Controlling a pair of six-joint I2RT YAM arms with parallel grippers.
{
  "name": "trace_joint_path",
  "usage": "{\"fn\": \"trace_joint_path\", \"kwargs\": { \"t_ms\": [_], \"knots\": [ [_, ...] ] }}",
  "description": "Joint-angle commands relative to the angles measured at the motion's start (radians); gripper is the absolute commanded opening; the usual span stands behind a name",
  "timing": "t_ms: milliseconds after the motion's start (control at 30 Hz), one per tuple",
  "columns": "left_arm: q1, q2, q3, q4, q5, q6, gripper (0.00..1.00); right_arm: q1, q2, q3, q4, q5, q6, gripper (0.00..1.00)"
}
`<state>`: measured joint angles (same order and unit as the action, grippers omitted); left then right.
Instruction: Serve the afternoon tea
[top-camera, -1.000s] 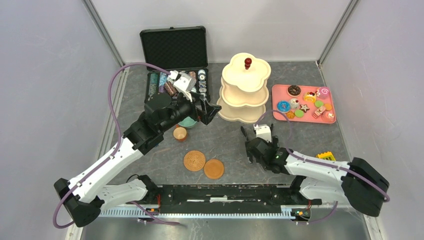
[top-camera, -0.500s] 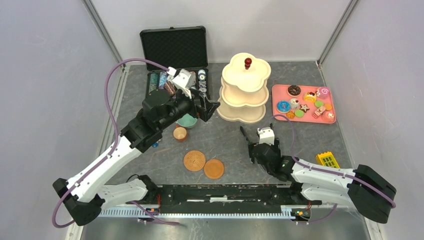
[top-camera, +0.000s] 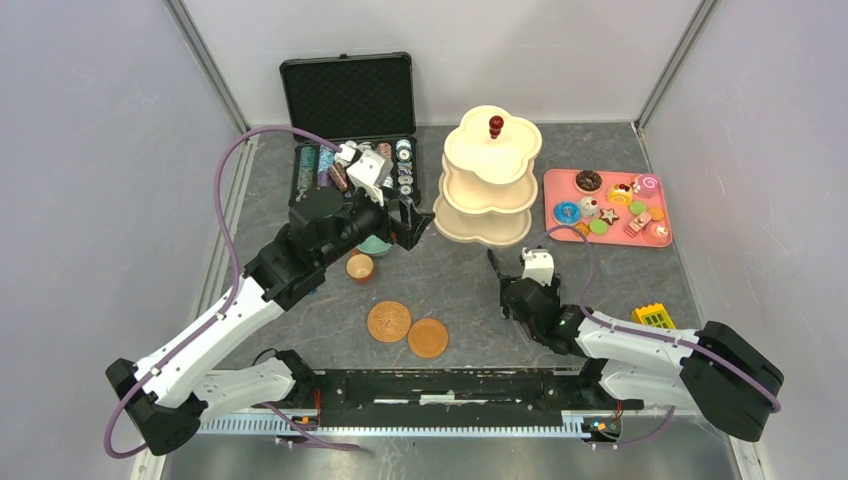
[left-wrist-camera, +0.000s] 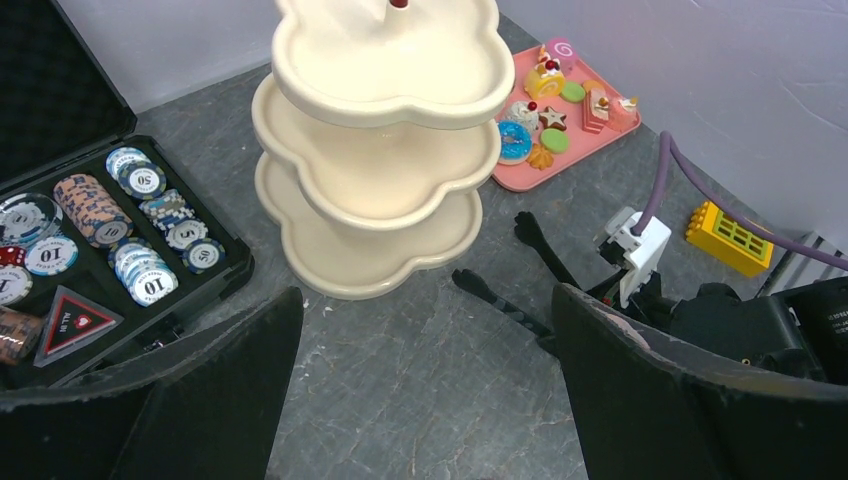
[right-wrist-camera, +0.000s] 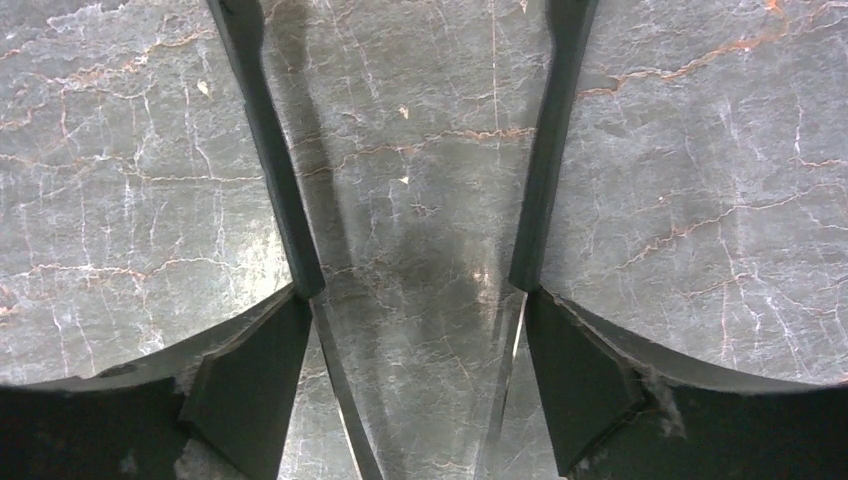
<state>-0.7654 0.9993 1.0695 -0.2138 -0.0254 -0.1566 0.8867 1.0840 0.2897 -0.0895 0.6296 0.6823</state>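
The cream three-tier stand (top-camera: 490, 178) with its red knob (top-camera: 496, 125) rises at the back centre, and the left wrist view shows its tiers (left-wrist-camera: 380, 150) bare. Toy pastries lie on a pink tray (top-camera: 655, 238) to its right. A teal cup (top-camera: 377, 246), half hidden by my left arm, stands behind the small brown cup (top-camera: 360, 267). Two brown saucers (top-camera: 389, 321) (top-camera: 428, 338) lie near the front. My left gripper (top-camera: 416, 222) (left-wrist-camera: 425, 300) is open and empty just left of the stand. My right gripper (top-camera: 508, 262) (right-wrist-camera: 405, 15) holds a pair of black-tipped tongs over bare table, in front of the stand.
An open black case of poker chips (top-camera: 350, 150) (left-wrist-camera: 90, 235) sits at the back left. A yellow toy brick (top-camera: 653, 318) (left-wrist-camera: 728, 238) lies by my right arm. Grey walls close in the table on both sides and at the back.
My right gripper's jaws have narrowed a little, and its wrist has shifted slightly right. My left gripper has drawn back a touch to the left.
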Motion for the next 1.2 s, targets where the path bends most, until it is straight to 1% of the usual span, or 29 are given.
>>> {"fn": "trace_joint_path", "kwargs": {
  "t_ms": [0,100,233,300,433,667,733,933,1067,1167],
  "knots": [
    [-0.005,-0.031,-0.005,0.028,-0.015,0.046,1.00,-0.012,0.029,-0.008,-0.079,-0.010,0.001,0.78],
    [-0.005,-0.034,-0.008,0.032,-0.009,0.042,1.00,-0.012,0.028,-0.001,-0.081,-0.022,-0.008,0.73],
    [-0.005,-0.032,-0.011,0.033,-0.005,0.040,1.00,-0.012,-0.010,0.024,-0.099,-0.047,-0.014,0.72],
    [-0.004,-0.029,-0.011,0.034,-0.003,0.038,1.00,-0.012,-0.043,0.052,-0.141,-0.052,-0.003,0.71],
    [-0.005,-0.027,-0.010,0.033,0.002,0.036,1.00,-0.017,-0.134,0.098,-0.236,-0.051,0.027,0.65],
    [-0.005,-0.031,-0.010,0.034,0.013,0.028,1.00,-0.077,-0.239,0.209,-0.378,-0.081,-0.012,0.64],
    [-0.005,-0.032,-0.011,0.034,0.015,0.026,1.00,-0.116,-0.254,0.242,-0.403,-0.115,-0.059,0.63],
    [-0.006,-0.042,-0.008,0.034,0.022,0.023,1.00,-0.357,-0.250,0.335,-0.477,-0.244,-0.235,0.63],
    [-0.006,-0.042,0.002,0.034,0.022,0.014,1.00,-0.500,-0.179,0.455,-0.522,-0.289,-0.359,0.63],
    [-0.006,-0.021,0.072,-0.011,0.053,-0.017,1.00,-0.609,-0.097,0.533,-0.548,-0.369,-0.425,0.62]
  ]
}}
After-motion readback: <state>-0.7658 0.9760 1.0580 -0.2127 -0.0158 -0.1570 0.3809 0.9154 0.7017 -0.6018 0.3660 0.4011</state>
